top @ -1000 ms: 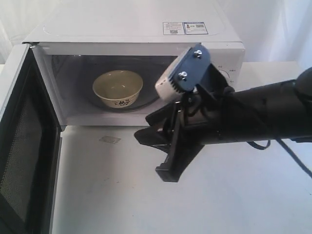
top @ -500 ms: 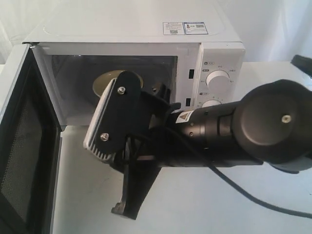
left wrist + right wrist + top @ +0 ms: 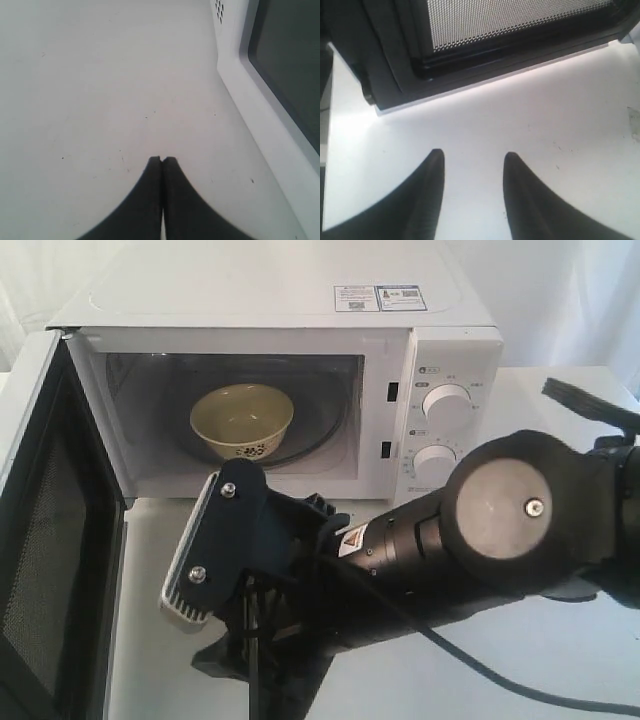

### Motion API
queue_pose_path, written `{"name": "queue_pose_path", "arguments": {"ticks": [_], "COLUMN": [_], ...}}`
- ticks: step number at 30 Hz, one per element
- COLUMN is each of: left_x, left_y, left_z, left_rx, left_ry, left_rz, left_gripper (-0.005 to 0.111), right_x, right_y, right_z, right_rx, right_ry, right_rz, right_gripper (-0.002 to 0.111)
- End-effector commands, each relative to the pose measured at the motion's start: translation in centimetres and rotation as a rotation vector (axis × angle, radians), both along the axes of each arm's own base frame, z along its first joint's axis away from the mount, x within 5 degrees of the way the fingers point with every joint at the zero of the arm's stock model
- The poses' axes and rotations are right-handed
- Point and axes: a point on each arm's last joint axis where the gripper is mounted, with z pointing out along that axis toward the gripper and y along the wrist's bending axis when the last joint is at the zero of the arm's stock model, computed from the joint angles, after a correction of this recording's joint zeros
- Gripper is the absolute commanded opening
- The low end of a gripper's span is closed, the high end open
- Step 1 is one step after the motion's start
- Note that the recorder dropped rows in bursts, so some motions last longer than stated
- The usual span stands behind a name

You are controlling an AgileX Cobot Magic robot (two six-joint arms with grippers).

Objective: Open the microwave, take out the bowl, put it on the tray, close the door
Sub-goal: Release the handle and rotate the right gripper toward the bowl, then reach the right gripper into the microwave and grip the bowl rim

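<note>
Exterior view: the microwave stood open, the door swung wide to the left, and the bowl sat upright inside the cavity, untouched. Left wrist view: the left gripper hung over the table, fingers pressed together, empty. Right wrist view: the right gripper showed fingers spread, holding nothing, facing the door's mesh. We judged the bowl stiff, glazed, slippery and breakable, so best pinched across its near rim.

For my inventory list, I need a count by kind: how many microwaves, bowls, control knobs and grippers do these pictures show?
microwave: 1
bowl: 1
knobs: 2
grippers, the left gripper and the right gripper: 2
Total: 6
</note>
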Motion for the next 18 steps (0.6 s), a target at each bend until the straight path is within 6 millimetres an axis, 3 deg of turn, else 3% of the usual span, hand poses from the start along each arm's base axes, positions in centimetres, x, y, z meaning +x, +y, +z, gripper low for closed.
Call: {"name": "queue_pose_path", "arguments": {"ticks": [1,5,9,13,18], "left_x": [0.0,0.0,0.0,0.0,0.0], "left_y": [0.0,0.0,0.0,0.0,0.0], "left_z": [-0.1,-0.1,-0.1,-0.1,-0.1], "left_rx": [-0.006,-0.006,-0.006,-0.006,-0.006], "left_ry": [0.0,0.0,0.0,0.0,0.0], "left_rz": [0.001,0.001,0.001,0.001,0.001], "left_gripper": [0.0,0.0,0.0,0.0,0.0], "right_x": [0.1,1.3,1.7,1.3,2.1], "right_y": [-0.4,-1.2,-1.0,0.1,0.5], "right_z": [-0.4,-0.4,0.0,-0.9,-1.6], "right_rx": [-0.119,-0.257,-0.22,-0.324,-0.403], "right_ry": [-0.074,-0.246,-0.297,-0.424,-0.551], "right_rz": [-0.027,-0.156,-0.306,-0.178,-0.088], "right_gripper": [0.037,0.037,0.037,0.037,0.037]}}
